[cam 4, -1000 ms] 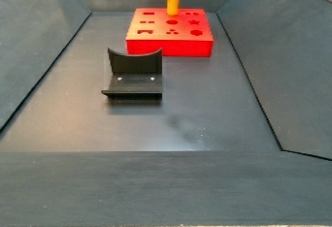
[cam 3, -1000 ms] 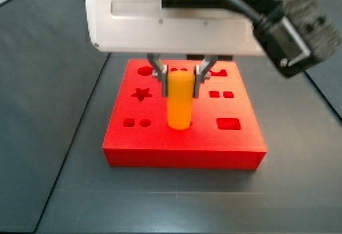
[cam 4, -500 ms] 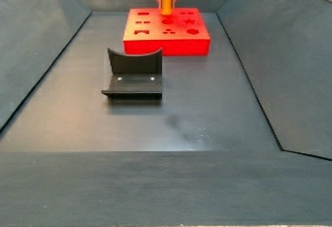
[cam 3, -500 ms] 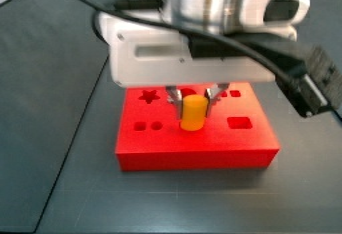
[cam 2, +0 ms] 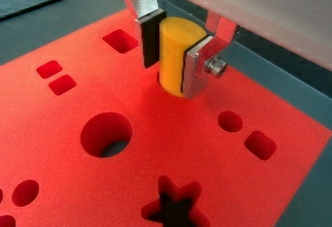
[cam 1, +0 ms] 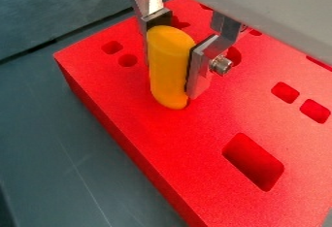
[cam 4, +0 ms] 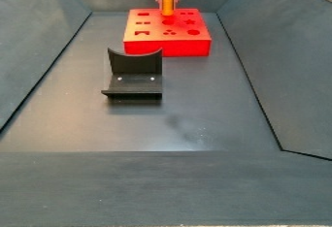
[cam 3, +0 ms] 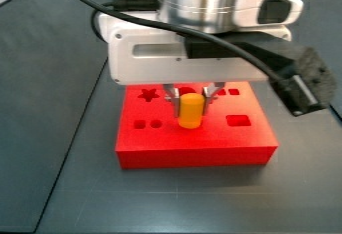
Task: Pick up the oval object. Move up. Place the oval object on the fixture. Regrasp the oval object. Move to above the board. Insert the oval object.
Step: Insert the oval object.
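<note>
On the dark floor of the bin, in a side view, the fixture (cam 4: 132,74) stands alone to the left, well apart from the board (cam 4: 169,33), which lies further back near the far wall. Nothing stands between the two. Over the board hangs the gripper (cam 3: 193,94), its white body covering the rear holes in a side view. In both wrist views the silver fingers (cam 1: 205,58) are clamped on the oval object (cam 1: 168,66), one pad on each flat side, holding it upright. Its lower end sits down in the board among the cut-outs, with a star hole (cam 2: 173,205) and a round hole (cam 2: 107,135) open nearby and square holes (cam 1: 253,160) beyond.
</note>
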